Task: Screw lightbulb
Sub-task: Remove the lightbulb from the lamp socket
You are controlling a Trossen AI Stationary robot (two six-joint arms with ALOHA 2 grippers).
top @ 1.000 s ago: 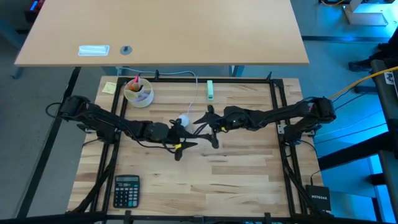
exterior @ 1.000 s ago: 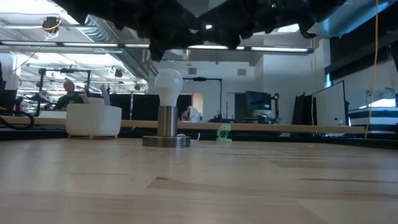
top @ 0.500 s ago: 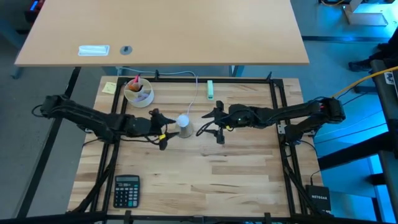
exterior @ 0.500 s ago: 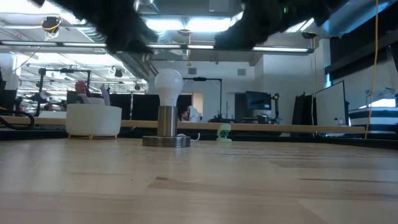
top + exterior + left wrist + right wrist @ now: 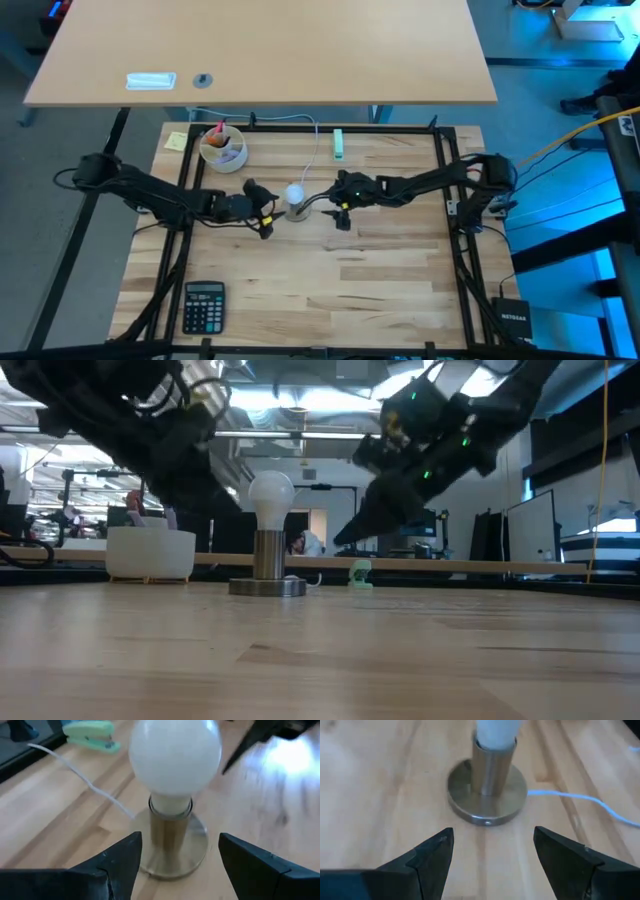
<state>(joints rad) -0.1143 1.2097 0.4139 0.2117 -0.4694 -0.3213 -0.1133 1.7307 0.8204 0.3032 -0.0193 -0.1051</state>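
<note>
The white lightbulb (image 5: 295, 193) stands upright in a brass socket tube on a round metal base (image 5: 267, 586) at the middle of the wooden table. A thin white cord (image 5: 80, 775) runs from the base toward the far edge. My left gripper (image 5: 262, 207) hangs low just left of the bulb, open, its fingers (image 5: 125, 860) short of the base on either side. My right gripper (image 5: 332, 203) hangs just right of the bulb, open and slanting down at the base (image 5: 487, 795). Neither gripper touches anything.
A white bowl (image 5: 222, 148) with pink and orange contents stands at the far left, with a yellow note beside it. A green stapler (image 5: 338, 144) lies behind the bulb. A calculator (image 5: 203, 305) lies near the front left corner. A black frame rims the table.
My left gripper has drawn back from the bulb toward the table's left edge and sunk. My right gripper has come down and moved closer to the socket from the right. Both now show in the low view, either side of the bulb, which has kept still.
</note>
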